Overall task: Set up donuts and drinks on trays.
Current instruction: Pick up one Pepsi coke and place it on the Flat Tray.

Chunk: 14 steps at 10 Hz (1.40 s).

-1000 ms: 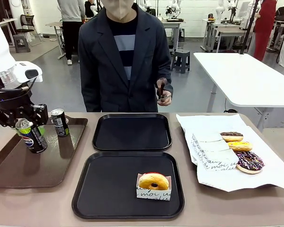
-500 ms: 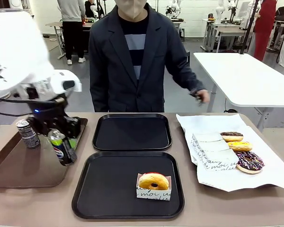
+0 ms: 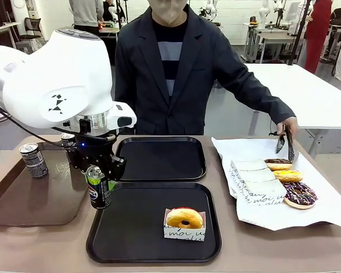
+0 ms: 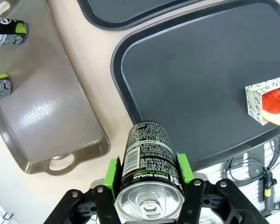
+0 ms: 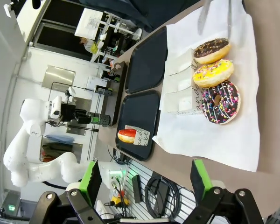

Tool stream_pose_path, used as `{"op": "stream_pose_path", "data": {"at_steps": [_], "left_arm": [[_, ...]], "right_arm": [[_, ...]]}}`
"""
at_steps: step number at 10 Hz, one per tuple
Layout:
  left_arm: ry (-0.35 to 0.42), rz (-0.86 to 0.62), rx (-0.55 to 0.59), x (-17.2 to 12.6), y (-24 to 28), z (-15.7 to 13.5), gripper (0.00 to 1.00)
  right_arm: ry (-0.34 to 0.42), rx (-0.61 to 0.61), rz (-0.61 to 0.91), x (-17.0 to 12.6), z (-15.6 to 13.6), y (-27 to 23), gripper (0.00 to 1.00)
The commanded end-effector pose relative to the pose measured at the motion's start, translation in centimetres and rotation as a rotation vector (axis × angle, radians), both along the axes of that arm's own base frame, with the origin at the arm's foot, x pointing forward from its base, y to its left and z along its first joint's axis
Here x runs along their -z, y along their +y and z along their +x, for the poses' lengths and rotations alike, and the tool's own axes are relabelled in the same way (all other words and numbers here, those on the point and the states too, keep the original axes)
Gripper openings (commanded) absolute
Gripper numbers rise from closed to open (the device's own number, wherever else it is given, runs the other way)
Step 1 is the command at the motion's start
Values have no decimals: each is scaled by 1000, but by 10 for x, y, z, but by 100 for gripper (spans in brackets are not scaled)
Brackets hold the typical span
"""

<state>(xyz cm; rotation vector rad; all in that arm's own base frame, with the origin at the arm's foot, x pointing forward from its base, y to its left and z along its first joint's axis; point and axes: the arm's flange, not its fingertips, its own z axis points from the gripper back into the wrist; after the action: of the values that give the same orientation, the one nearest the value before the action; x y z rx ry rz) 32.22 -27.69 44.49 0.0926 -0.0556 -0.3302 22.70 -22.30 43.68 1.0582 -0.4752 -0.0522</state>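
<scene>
Inspection of your station, by item.

1. The table [image 3: 34, 244] carries 3 trays and 1 white paper sheet [image 3: 329, 210].
2. Your left arm [image 3: 51, 79] reaches in over the table's left half. A person [image 3: 176, 74] stands at the far side.
3. The brown tray [image 3: 28, 199] lies at the left. The 2 black trays sit in the middle, one behind the other: the far tray [image 3: 159, 159] is bare, and the near tray [image 3: 131, 227] holds 1 item.
4. That item is a red glazed donut [image 3: 184, 218] in a white paper holder [image 3: 184, 232], on the near tray's right half, towards its front rim.
5. In the right wrist view, 3 more donuts lie in a row on the sheet: a chocolate donut [image 5: 212, 50], a yellow sprinkled donut [image 5: 213, 73] and a chocolate sprinkled donut [image 5: 219, 102].
6. 2 drink cans stand on the brown tray: one can [image 3: 33, 160] towards its far left, a second can [image 3: 68, 138] partly hidden behind your arm.
7. Your left gripper [image 4: 148, 173] is clamped on a third, held can [image 3: 99, 187], green pads on either side of its body. The can hangs slightly tilted at the near tray's left rim. I cannot tell whether its base touches the rim.
8. Your right gripper [image 5: 144, 179] stands with its fingers wide apart and nothing between them, looking at the sheet from the table's right edge.
9. The person's hand [image 3: 288, 126] holds tongs [image 3: 285, 142] just above the far end of the donut row.
</scene>
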Motion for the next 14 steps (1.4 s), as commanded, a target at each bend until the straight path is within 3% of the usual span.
{"op": "stream_pose_path", "data": {"at_steps": [1, 6, 10, 14], "left_arm": [[-3, -32, -21, -6, 3, -8, 59], [-1, -38, 2, 5, -22, 5, 59], [17, -72, 4, 31, -63, 37, 59], [41, -109, 15, 44, -76, 52, 59]], "right_arm": [[-27, 1, 15, 0, 2, -1, 100], [-27, 1, 15, 0, 2, -1, 100], [-27, 1, 15, 0, 2, -1, 100], [-27, 1, 15, 0, 2, -1, 100]]}}
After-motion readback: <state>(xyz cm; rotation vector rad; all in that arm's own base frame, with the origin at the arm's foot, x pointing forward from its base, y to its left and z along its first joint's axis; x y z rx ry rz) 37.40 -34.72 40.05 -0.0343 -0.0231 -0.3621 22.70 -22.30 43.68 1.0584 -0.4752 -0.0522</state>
